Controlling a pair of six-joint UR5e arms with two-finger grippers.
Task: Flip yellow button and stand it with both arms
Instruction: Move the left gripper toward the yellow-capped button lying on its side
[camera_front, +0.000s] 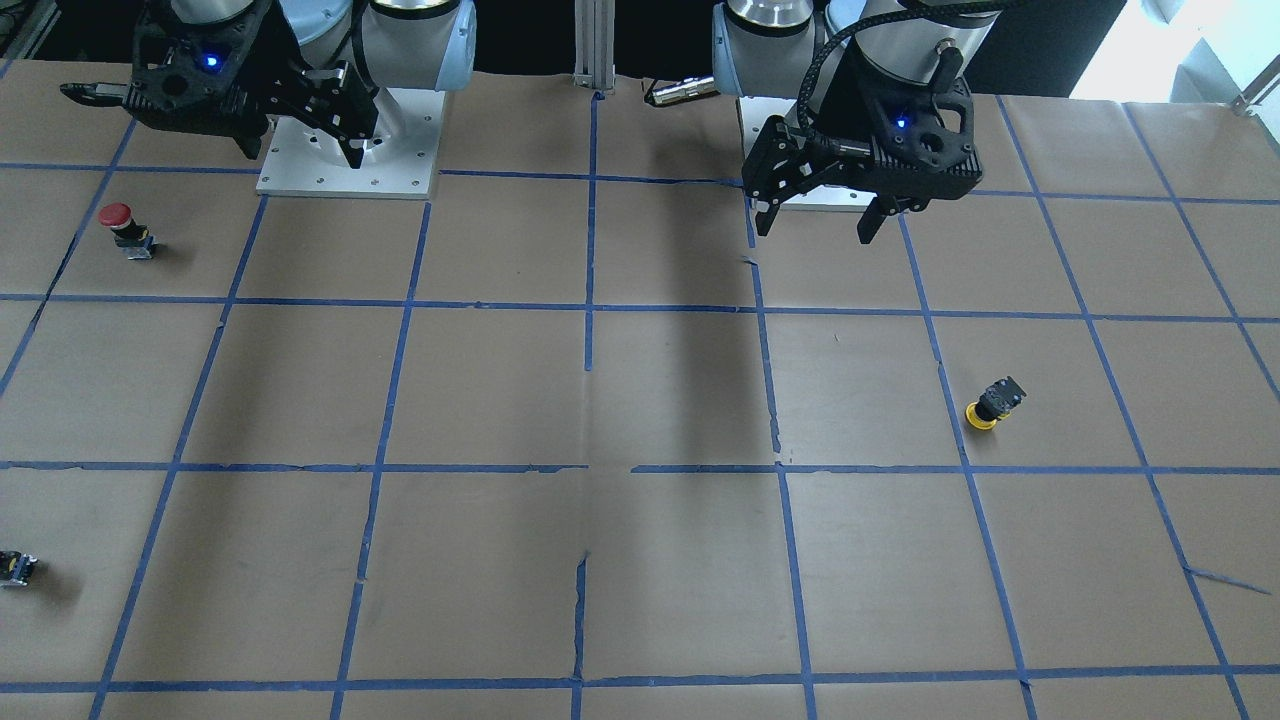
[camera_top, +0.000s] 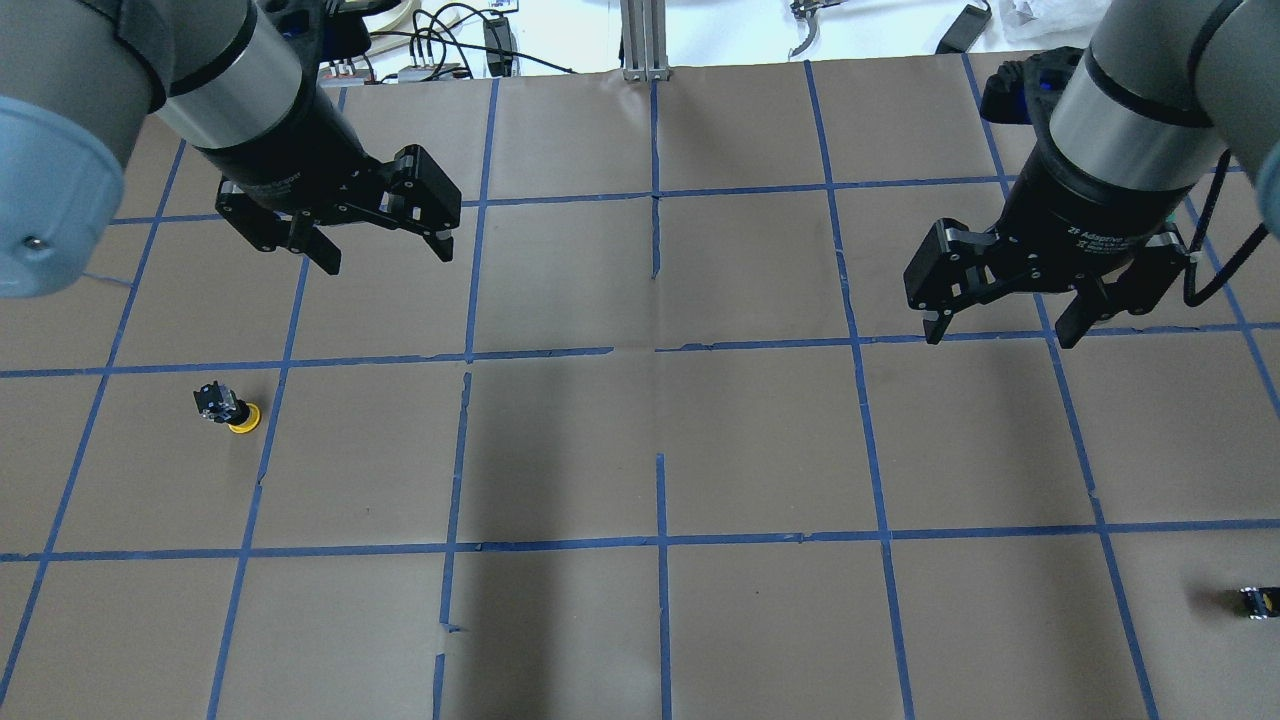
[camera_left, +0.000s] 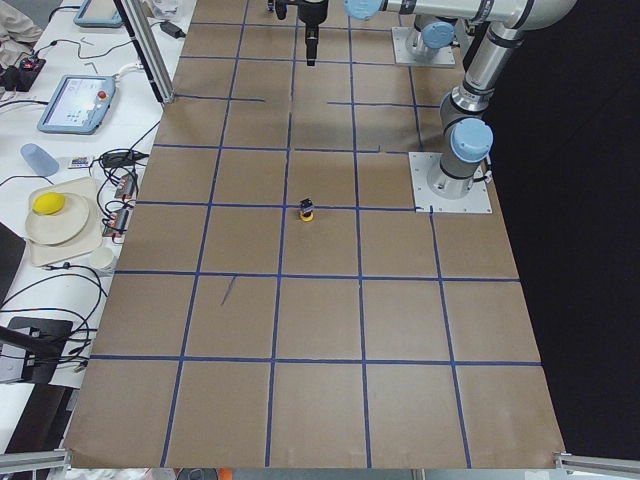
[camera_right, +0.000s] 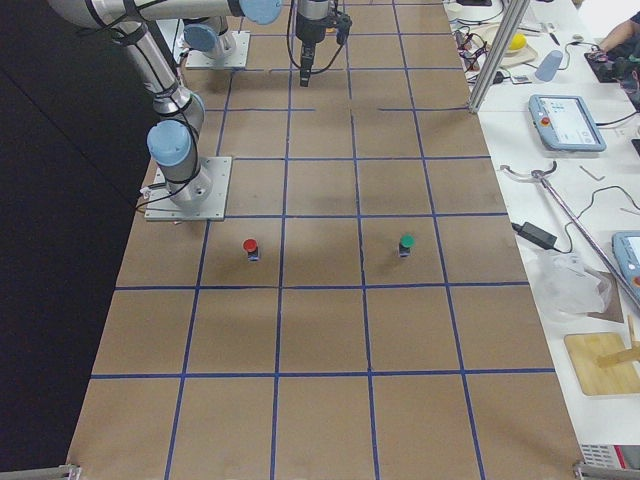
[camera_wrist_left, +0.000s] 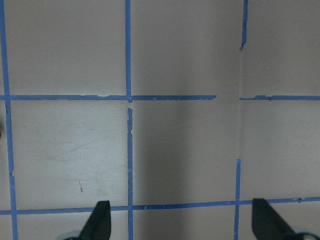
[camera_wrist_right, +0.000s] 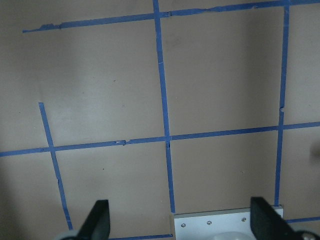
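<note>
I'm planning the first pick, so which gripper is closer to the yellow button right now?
Left. The left gripper hangs open above the button's half of the table, with the yellow button off to its left. The right gripper hangs over the opposite half.

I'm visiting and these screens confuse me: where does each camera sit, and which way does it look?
Overhead: behind the robot, looking forward and down; left arm, right arm, left gripper and right gripper, open.
Front-facing: across the table, facing the robot; sides mirrored.
Exterior left: table's left end, looking along it; left arm nearest.
Exterior right: opposite end; right arm nearest, red button.
Left wrist: looks down on taped paper; own fingertips only.
Right wrist: likewise, plus a white base plate.
Shared: overhead, front, left views show the yellow button.
</note>
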